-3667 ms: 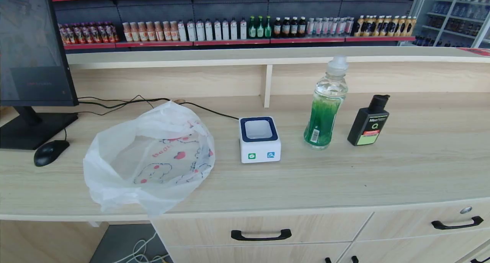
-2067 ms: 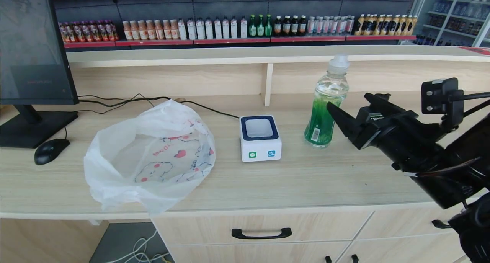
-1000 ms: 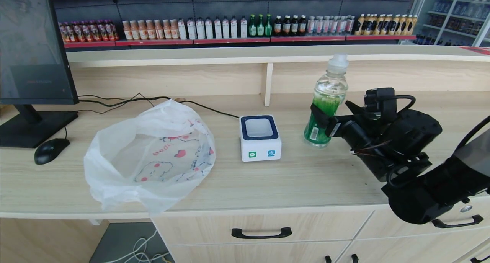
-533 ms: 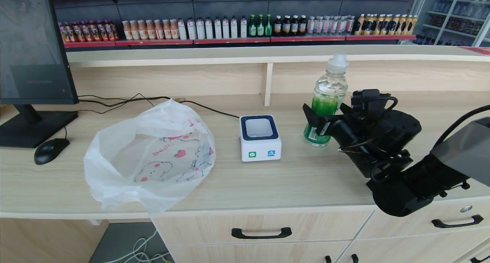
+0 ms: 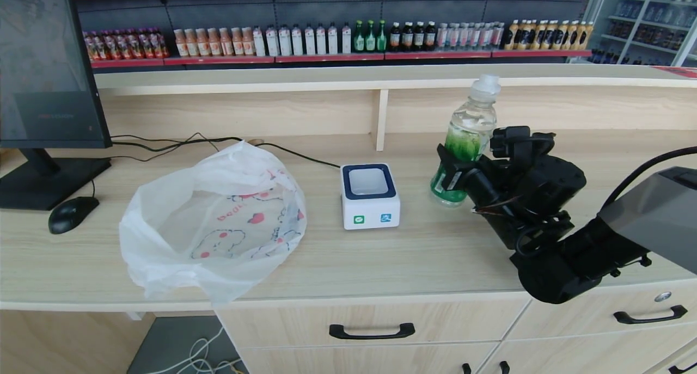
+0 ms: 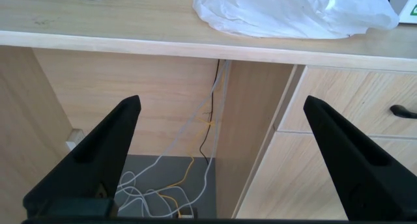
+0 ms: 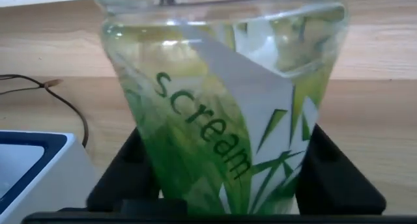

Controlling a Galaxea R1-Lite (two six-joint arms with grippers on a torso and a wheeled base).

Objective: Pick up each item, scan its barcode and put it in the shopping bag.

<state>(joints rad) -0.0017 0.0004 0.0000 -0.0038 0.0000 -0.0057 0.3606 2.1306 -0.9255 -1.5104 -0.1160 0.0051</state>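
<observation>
A clear bottle with a green label leans slightly to the right on the wooden counter, right of the white scanner. My right gripper is shut on the bottle's lower half; in the right wrist view the bottle sits between the black fingers, with the scanner beside it. The white shopping bag lies open on the counter's left part. My left gripper hangs open below the counter edge, under the bag. My right arm hides the black pump bottle.
A monitor and a mouse stand at the far left, with cables running behind the bag to the scanner. A raised ledge bounds the back. Drawers with black handles are under the counter front.
My right arm came in from the right, swung past the black bottle and closed on the green bottle. The bottle now tilts a little to the right.
</observation>
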